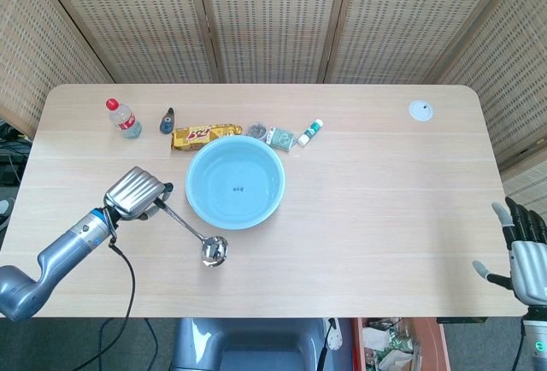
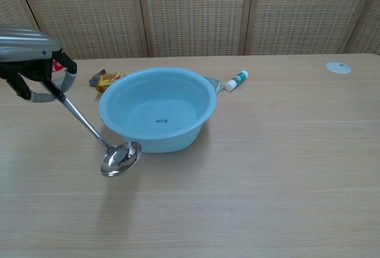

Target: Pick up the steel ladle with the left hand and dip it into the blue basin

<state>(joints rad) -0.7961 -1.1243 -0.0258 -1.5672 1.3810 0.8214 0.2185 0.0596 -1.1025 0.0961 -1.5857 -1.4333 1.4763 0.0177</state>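
Observation:
My left hand (image 1: 135,192) (image 2: 31,62) grips the handle of the steel ladle (image 1: 193,232) (image 2: 98,139) and holds it off the table, left of the blue basin (image 1: 235,182) (image 2: 157,109). The ladle slopes down to the right, its bowl hanging in front of the basin's near-left wall, outside the rim. The basin holds clear water. My right hand (image 1: 526,256) stays at the table's far right edge in the head view, fingers spread, holding nothing.
Behind the basin lie a water bottle (image 1: 123,118), a dark small object (image 1: 167,120), a yellow snack pack (image 1: 203,135), a small packet (image 1: 279,137) and a white tube (image 1: 310,132). A white disc (image 1: 420,111) sits at the back right. A wicker screen (image 1: 273,20) closes the rear.

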